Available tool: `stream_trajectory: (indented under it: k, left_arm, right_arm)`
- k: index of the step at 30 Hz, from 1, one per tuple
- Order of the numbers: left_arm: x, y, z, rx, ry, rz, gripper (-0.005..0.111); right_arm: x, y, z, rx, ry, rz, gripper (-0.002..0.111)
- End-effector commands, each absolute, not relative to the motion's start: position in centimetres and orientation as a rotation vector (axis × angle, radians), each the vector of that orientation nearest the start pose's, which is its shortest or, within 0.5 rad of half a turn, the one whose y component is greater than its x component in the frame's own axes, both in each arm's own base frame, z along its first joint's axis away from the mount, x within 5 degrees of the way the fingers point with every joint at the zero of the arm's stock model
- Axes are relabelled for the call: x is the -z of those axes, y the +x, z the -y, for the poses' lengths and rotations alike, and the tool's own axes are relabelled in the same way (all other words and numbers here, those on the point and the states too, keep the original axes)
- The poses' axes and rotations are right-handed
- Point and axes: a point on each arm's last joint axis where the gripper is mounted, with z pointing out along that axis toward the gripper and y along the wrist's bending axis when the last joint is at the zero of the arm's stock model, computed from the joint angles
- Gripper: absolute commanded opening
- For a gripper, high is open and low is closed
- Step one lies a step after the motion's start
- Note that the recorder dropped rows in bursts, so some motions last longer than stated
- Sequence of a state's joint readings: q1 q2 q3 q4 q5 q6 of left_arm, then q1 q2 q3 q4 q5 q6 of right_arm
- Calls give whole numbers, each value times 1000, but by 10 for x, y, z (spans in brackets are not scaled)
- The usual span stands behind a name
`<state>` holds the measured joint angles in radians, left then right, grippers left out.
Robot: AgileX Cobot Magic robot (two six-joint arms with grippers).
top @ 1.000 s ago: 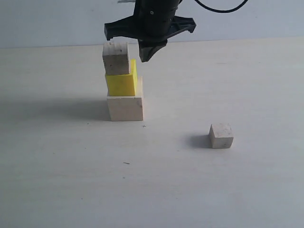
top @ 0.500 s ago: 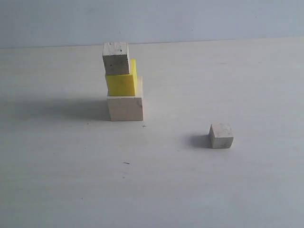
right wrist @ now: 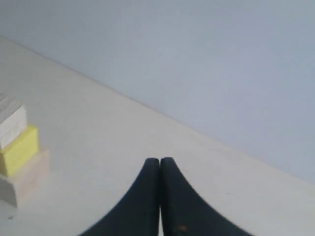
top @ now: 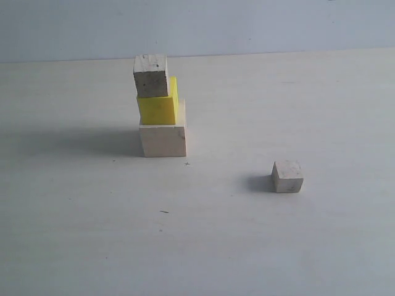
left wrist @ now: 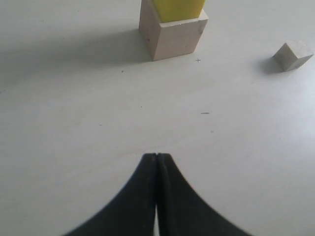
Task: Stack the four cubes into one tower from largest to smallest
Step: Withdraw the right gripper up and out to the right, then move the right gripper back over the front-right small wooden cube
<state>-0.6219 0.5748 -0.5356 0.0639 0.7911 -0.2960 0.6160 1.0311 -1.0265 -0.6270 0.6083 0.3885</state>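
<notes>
1. Exterior: the arm that hung over the tower (top: 158, 110) has cleared out. It's three high, and the last small cube (top: 287, 176) sits well apart, so one to go.
2. Left wrist: left gripper (left wrist: 156, 157) pinched closed, empty.
3. Right wrist: right gripper (right wrist: 160, 160) closed too, holding nothing.

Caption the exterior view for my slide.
Large wood cube, yellow cube and small grey cube stacked; second small cube lies apart on the table.

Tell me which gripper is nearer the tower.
Left, probably. The left gripper, shut, hangs low over the table, facing the tower, which looks larger in its view. The right gripper, shut, is higher; the tower looks smaller there.
</notes>
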Motion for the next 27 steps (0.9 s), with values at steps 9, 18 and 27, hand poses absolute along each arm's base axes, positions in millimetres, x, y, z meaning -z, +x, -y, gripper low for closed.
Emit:
stream_trajectory:
  k: [9, 18, 27]
  left_arm:
    - [-282, 85, 58, 416, 409, -2289, 1]
    - [-284, 86, 59, 430, 405, -2260, 1]
    - [-267, 86, 59, 429, 408, -2281, 1]
  right_arm:
    - [-385, 152, -53, 155, -381, -1780, 0]
    - [-343, 162, -52, 284, -400, -1945, 0]
    - [-293, 194, -71, 370, -301, -2255, 0]
